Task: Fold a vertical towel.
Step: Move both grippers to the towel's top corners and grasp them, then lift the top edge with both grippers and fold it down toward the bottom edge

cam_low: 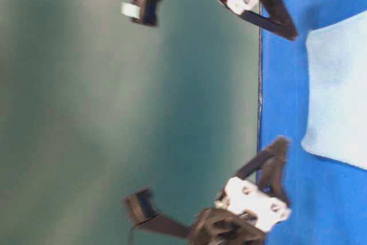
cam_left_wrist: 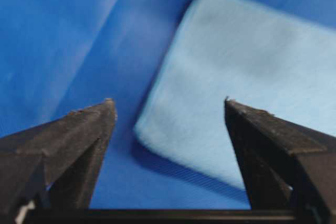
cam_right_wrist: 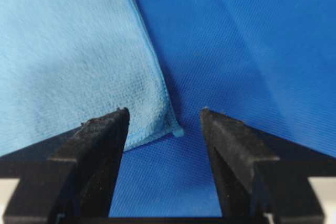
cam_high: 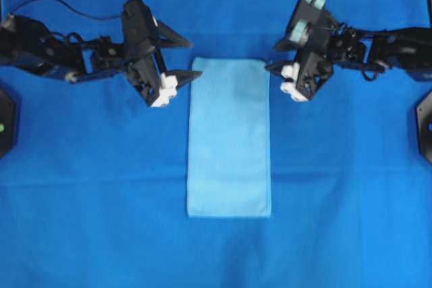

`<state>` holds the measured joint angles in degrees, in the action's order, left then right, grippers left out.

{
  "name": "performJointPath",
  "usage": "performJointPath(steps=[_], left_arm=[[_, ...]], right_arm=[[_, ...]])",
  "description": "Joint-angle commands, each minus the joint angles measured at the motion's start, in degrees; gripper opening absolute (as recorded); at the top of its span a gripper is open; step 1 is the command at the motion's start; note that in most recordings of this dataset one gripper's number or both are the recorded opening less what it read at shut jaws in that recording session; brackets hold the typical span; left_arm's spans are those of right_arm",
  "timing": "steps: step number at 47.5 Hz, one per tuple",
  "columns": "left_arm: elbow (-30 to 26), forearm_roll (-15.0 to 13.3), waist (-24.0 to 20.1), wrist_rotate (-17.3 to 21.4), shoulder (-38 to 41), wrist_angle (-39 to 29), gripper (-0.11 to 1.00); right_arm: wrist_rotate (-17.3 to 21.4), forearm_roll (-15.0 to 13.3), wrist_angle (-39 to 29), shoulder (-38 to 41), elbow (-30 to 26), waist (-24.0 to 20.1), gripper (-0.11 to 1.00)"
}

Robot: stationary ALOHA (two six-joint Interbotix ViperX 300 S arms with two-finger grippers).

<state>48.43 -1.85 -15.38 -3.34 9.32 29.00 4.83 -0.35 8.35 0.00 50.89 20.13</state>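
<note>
The towel (cam_high: 229,139) lies flat on the table as a narrow light-blue rectangle, its long sides running from far to near. My left gripper (cam_high: 196,59) hovers open at its far left corner, nothing between the fingers. In the left wrist view the towel (cam_left_wrist: 236,66) shows a thick rounded corner just ahead of the open left gripper (cam_left_wrist: 168,102). My right gripper (cam_high: 270,57) is open at the far right corner. In the right wrist view the towel's (cam_right_wrist: 68,61) stitched corner sits just ahead of the right gripper (cam_right_wrist: 164,109), apart from both fingers.
A royal-blue table cloth (cam_high: 101,200) covers the whole table under the towel. Black fixtures stand at the left edge (cam_high: 7,119) and the right edge (cam_high: 425,126). The table-level view shows the towel (cam_low: 338,101) and both grippers above the cloth.
</note>
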Motion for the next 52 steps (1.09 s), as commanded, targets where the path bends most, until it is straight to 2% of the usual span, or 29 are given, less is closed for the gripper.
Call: performJointPath(steps=[1, 12, 21, 24, 26, 29, 36, 38, 52], left_arm=[[-1.67, -0.18, -0.62, 0.00, 1.49, 0.97, 0.79], [-3.43, -0.18, -2.11, -0.09, 5.45, 1.05, 0.79], [-3.69, -0.18, -1.93, -0.09, 6.42, 0.88, 0.74], [-3.43, -0.09, -1.58, 0.00, 6.42, 0.79, 0.68], [-3.34, -0.09, -1.23, 0.09, 6.42, 0.70, 0.59], [-3.16, 0.00, -0.44, 0.62, 6.42, 0.62, 0.44], [-2.99, 0.00, 0.53, 0.97, 6.50, 0.53, 0.13], [-2.90, 0.00, 0.53, 0.97, 6.42, 0.62, 0.06], [-3.08, 0.00, 0.09, 1.32, 5.10, -0.18, 0.04]], right_arm=[[-0.09, -0.18, 1.32, 1.85, -1.76, 0.26, 0.60], [-0.18, -0.18, 2.72, 4.75, -2.64, 1.49, 0.60], [-0.26, -0.35, 2.55, 5.01, -2.37, 1.58, 0.59], [-0.26, -0.62, 2.55, 5.19, -2.46, 1.49, 0.57], [-0.26, -0.88, 2.55, 5.45, -2.64, 1.32, 0.55], [-0.35, -1.41, 2.64, 5.98, -2.99, 0.88, 0.43], [-0.26, -1.67, 2.37, 7.03, -3.52, 0.26, 0.05], [-0.26, -1.67, 2.37, 7.03, -3.60, 0.26, 0.03], [0.26, -1.32, 2.29, 6.06, -3.08, 0.97, 0.03]])
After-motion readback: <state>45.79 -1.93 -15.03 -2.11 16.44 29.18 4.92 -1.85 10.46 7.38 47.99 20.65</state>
